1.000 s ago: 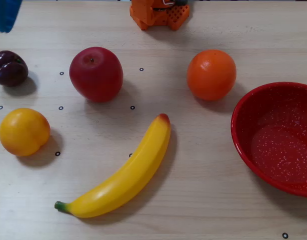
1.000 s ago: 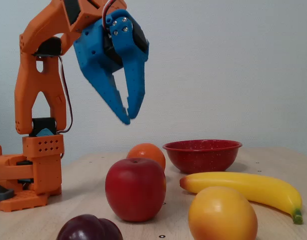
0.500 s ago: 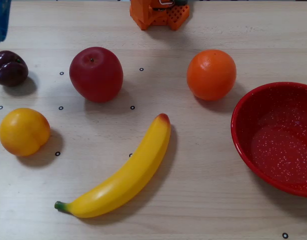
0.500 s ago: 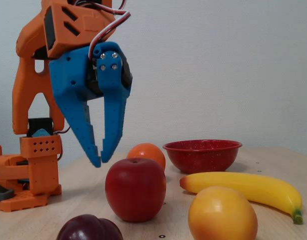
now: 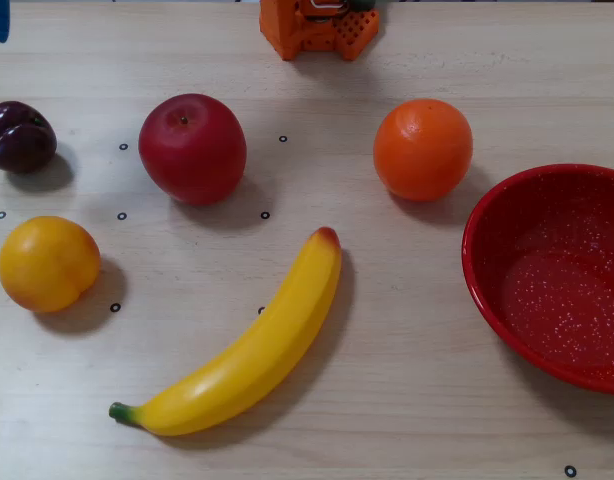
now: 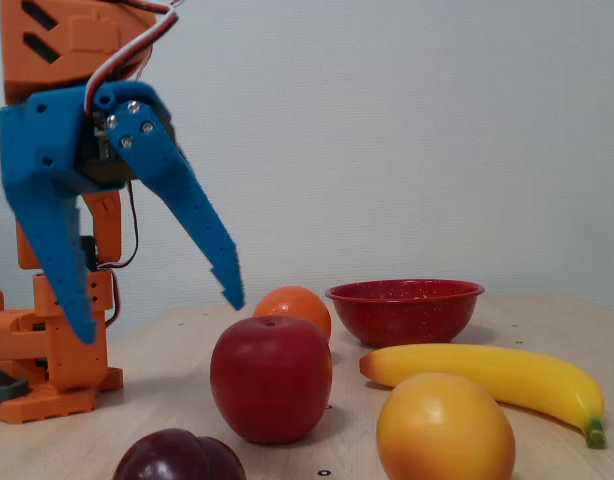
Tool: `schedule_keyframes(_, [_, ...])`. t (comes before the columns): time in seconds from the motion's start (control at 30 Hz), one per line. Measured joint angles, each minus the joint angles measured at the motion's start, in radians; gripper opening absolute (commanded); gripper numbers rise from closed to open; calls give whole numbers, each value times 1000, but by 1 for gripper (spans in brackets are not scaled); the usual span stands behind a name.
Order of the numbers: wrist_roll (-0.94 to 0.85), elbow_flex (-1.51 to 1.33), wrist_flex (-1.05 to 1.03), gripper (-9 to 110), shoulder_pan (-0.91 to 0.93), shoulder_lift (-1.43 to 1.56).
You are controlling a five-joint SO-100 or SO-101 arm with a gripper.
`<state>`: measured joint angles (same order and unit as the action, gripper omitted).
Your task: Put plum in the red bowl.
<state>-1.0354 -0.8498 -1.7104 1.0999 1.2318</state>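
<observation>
Orange printed arm with red-white cables, perforated orange base, screwed blue two-fingered hand.

A red apple sits upright on the pale wooden counter, stem dimple facing up. To its right in the overhead view, well apart, rests an orange. A yellow round fruit lies near the left edge. A banana stretches diagonally across the middle, its green stem end at lower left and its reddish tip pointing up between apple and orange. Small black ring marks dot the counter.
</observation>
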Motion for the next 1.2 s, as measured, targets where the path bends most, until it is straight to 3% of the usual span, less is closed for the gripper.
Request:
schedule_keyframes(0.43, [-115,5,-6,42,55,-114])
schedule_keyframes(1.2, [-137,14,84,46,89,-227])
